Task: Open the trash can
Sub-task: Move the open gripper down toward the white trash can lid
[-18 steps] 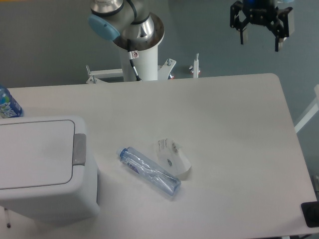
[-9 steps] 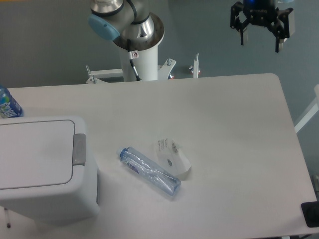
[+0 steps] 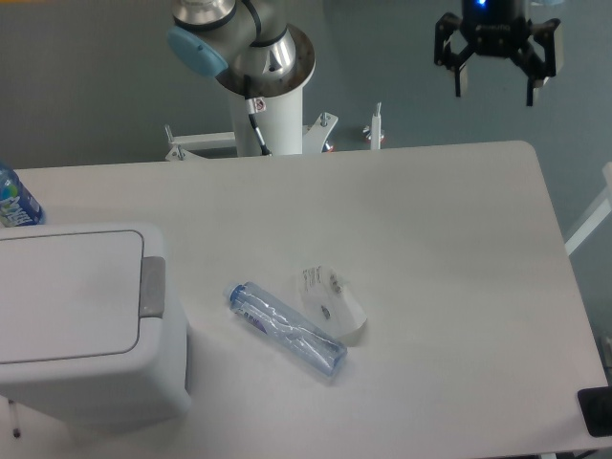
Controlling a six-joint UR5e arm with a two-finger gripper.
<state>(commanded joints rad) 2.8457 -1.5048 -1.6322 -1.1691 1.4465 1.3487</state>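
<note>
Filling the table's (image 3: 440, 249) front-left corner, the trash can (image 3: 81, 325) sat w/ lid flat. Gripper (image 3: 494, 86) hung far off at back right, 2 fingers spread, empty. Bottle (image 3: 285, 328) lay touching white gadget (image 3: 331, 302).

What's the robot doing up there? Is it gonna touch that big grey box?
Nothing is being handled right now. The gripper hangs open and empty high above the far right of the table, well away from the trash can. That bin sits at the near left with its lid shut and its darker push tab untouched. A clear bottle and a small white gadget lie mid-table, not involved.
</note>
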